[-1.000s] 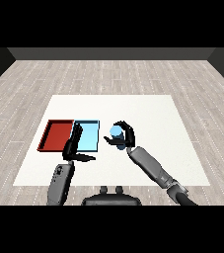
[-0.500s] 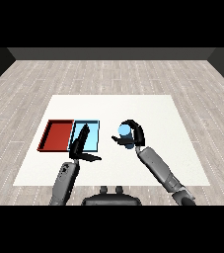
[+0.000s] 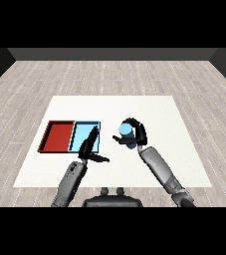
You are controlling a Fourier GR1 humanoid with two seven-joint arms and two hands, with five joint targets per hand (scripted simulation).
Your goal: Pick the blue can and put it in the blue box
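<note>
White table (image 3: 184,164), unlabelled blue can (image 3: 126,132) within right hand (image 3: 136,134) fingers (image 3: 132,121)

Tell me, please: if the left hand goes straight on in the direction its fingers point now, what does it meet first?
Most likely the light blue tray. The left hand has straight fingers pointing up and away from the robot, and they already overlap that tray's right part in the head view. How high the hand is above the tray cannot be told.

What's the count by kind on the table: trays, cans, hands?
Trays: 2, red tray and light blue tray
Cans: 1, blue can, held in the right hand
Hands: 2, right hand and left hand
Total: 5
</note>
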